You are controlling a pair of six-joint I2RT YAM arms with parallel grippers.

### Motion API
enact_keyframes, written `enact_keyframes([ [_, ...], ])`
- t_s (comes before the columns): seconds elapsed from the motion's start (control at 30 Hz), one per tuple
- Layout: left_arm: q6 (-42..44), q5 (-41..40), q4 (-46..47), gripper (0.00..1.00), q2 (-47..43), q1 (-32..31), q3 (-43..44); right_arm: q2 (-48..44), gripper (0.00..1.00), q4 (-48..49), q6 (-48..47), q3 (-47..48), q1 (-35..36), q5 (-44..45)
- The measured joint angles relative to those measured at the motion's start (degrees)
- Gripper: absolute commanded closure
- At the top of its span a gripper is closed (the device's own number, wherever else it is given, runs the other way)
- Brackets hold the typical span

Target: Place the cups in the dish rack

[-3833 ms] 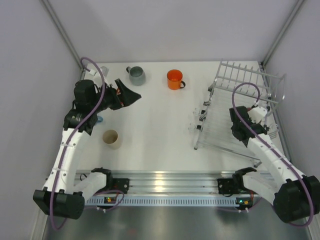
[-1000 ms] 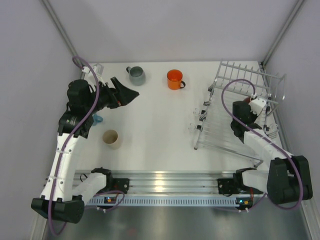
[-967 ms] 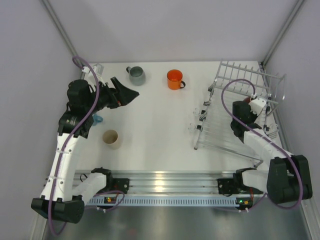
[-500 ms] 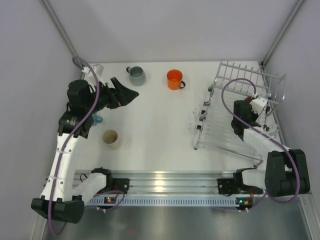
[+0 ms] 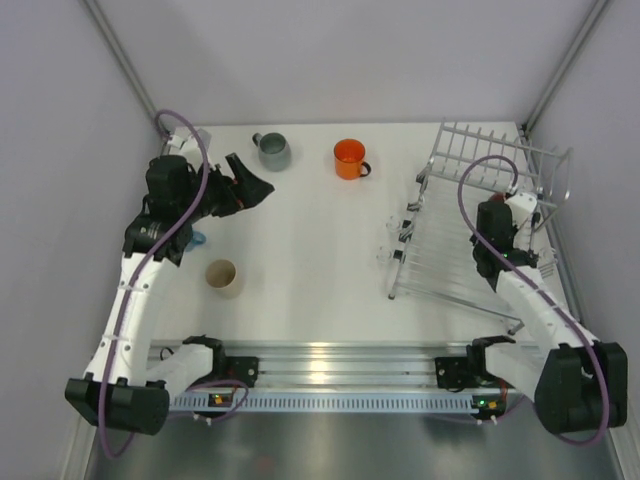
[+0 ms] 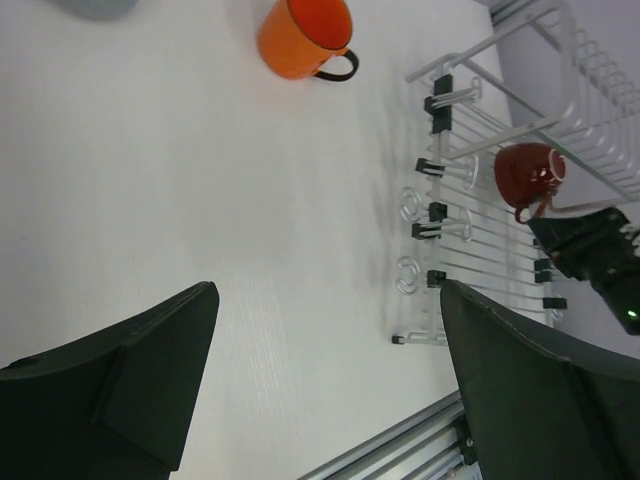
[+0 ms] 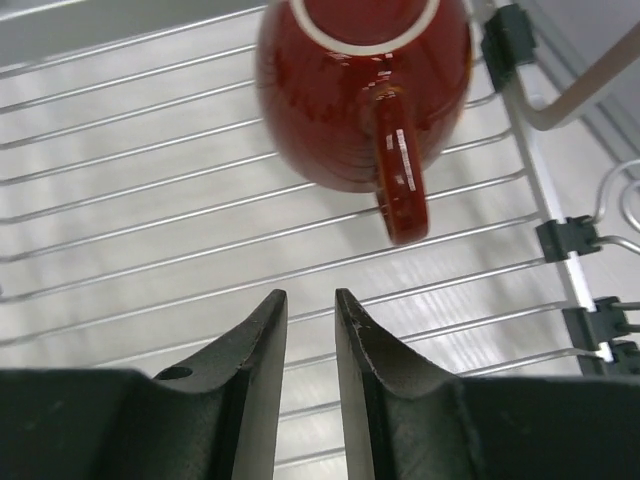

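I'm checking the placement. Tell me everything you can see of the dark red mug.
The dark red mug is glossy and ceramic-looking, faintly ribbed, with a pale rim and one loop handle. It rests on the wire base of the dish rack, its handle pointing at the right gripper, whose slightly parted jaws stand clear of it. Nothing else touches it.

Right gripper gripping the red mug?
No, the red mug lies on the rack beyond the right gripper's empty fingertips.
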Motion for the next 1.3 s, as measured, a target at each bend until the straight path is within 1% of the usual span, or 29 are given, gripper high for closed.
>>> enact_keyframes([
  [0.2,2.56,-3.89,-3.58,0.07,5.99,-0.02,1.92,-8.59,0.70,-4.52,0.13,0.00,0.00,-14.19],
  [0.3,3.23,-6.75,-4.90,0.08,8.50,-1.16,3.63,-11.78,0.69,-5.73,0.85,0.00,0.07,-22.27],
  [0.37,3.78,-10.47,-6.19,0.07,10.25,-3.43,5.38,-13.81,0.69,-5.77,1.75,-0.15,0.44,-27.54],
  [0.43,4.74,-16.37,-7.67,0.06,12.66,-7.74,8.11,-16.35,0.69,-5.70,2.75,-0.22,1.40,-32.63],
  [0.57,5.97,-22.67,-9.38,0.06,18.10,-13.42,12.92,-20.57,0.67,-5.46,4.55,-0.22,5.88,-37.81],
  [0.73,5.97,-27.50,-11.28,0.07,27.23,-13.70,21.44,-22.21,0.66,-5.09,5.73,-0.09,15.89,-38.53],
  [0.77,5.97,-27.69,-11.28,0.08,30.10,-13.60,24.46,-22.16,0.66,-5.09,5.77,-0.09,17.29,-38.45],
  [0.83,5.92,-27.63,-11.61,0.09,33.29,-13.62,27.78,-21.75,0.66,-5.09,5.75,-0.09,19.10,-38.45],
  [1.03,2.12,-26.21,-11.54,0.15,47.91,-14.49,43.17,-21.42,0.64,-5.38,4.57,-0.09,19.67,-37.79],
  [1.23,-3.58,-22.29,-11.28,0.17,63.98,-15.28,56.98,-23.61,0.64,-5.75,3.06,0.02,19.69,-37.07],
  [1.3,-5.18,-20.92,-10.97,0.18,68.57,-15.65,60.17,-23.98,0.64,-6.08,2.49,0.55,19.69,-36.94],
])
